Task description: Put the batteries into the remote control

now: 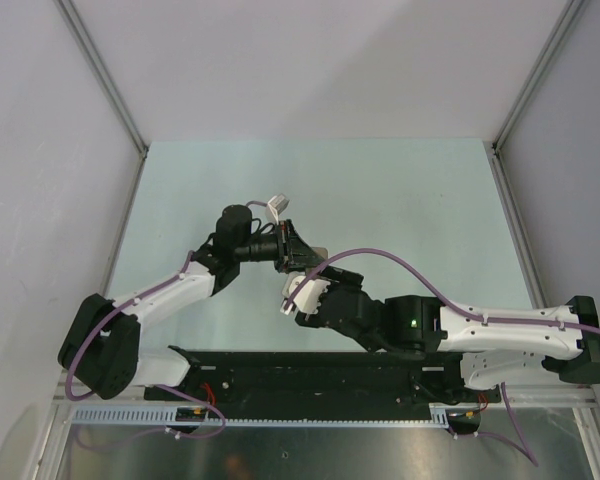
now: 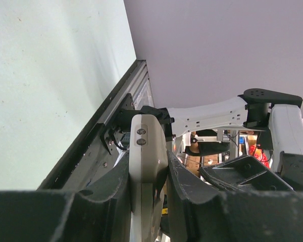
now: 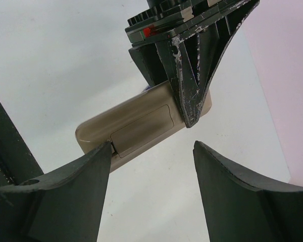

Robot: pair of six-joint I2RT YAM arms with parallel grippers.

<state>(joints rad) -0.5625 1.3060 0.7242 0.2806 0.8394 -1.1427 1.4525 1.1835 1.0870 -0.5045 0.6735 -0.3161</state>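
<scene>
Right fingers (image 3: 65, 201) spread, empty; left fingers (image 3: 192, 75) clamp remote control (image 3: 136, 126), free end toward right fingers.

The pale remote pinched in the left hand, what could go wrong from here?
1. The left hand grips the slim pale plastic remote control by its front and back faces, apparently above the table; a push from the open right hand could twist it loose.
2. The flat rectangular battery cover on its back looks shut, so prying there may slip.
</scene>
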